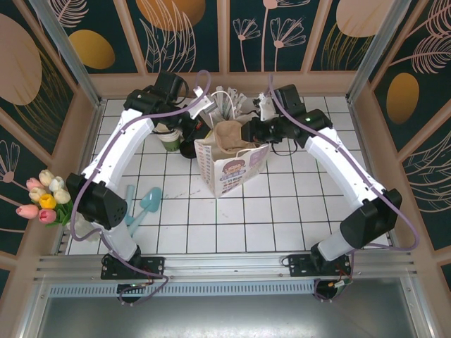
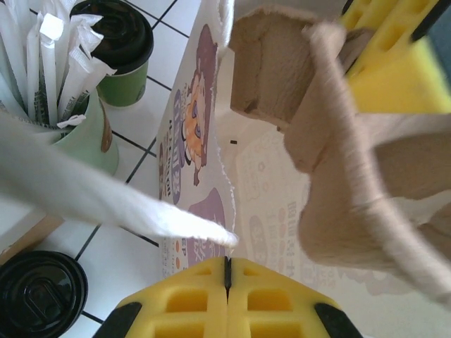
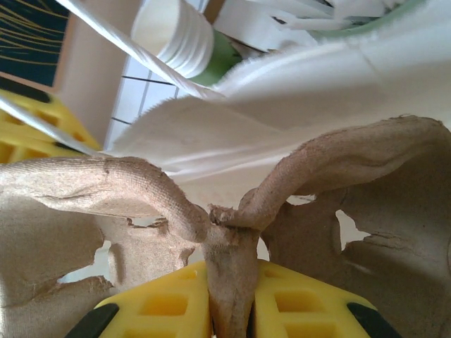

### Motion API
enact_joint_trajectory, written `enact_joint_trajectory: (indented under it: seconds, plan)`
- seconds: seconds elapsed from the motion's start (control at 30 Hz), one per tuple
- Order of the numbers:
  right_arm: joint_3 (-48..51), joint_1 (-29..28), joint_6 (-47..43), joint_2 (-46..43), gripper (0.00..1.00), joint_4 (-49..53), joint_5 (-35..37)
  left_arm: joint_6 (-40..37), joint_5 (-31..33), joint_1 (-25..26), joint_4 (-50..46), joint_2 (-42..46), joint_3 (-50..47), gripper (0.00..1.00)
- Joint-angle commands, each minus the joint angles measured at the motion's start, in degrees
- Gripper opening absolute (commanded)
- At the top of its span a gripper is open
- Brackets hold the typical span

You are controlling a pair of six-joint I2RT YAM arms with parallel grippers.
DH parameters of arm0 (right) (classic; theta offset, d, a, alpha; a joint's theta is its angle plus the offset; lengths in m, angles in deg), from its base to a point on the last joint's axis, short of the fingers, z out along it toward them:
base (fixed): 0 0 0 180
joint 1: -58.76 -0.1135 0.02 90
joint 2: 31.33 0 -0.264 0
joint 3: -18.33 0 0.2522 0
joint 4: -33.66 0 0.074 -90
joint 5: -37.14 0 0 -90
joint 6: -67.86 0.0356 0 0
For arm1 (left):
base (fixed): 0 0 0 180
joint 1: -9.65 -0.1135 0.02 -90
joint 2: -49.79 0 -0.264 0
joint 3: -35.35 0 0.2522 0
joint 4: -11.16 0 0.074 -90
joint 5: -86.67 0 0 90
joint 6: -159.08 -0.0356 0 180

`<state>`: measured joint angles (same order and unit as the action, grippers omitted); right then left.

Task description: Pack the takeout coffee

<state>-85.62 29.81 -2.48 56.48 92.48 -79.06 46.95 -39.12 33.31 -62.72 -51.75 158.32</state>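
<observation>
Loading pulp cup carrier (image 3: pixel 232 211) into paper bag (image 1: pixel 229 172): right gripper (image 3: pixel 231 292) clamped on carrier, left gripper (image 2: pixel 227 271) pinching bag rim. Next: seat it level, fetch takeout coffee (image 2: pixel 116 42).

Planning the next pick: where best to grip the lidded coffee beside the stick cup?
Probably the coffee's green wall just under the lid, approached level from the side away from the stick cup, where bare tile shows. It stands upright and the lid's rim overhangs.

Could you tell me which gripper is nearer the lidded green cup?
Left. The left gripper pinches the bag beside the cup; the right gripper holds the tray across the bag.
</observation>
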Motion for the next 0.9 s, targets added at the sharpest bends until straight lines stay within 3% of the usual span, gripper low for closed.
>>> enact_joint_trajectory:
  seconds: [0.0, 0.27, 0.87]
  plan:
    - [-0.9, -1.8, -0.2, 1.8, 0.18, 3.0, 6.1, 1.7, -2.6, -0.2, 1.3, -0.5, 2.3, 0.04]
    - [-3.9, -5.0, -0.1, 5.8, 0.18, 7.9, 14.5, 5.2, -4.1, -0.2, 4.1, -0.3, 1.9, 0.05]
    - [-10.3, -8.9, -4.5, 11.0, 0.18, 16.2, 15.6, 16.2, -1.7, -0.1, 12.2, 0.4, 0.3, 0.04]
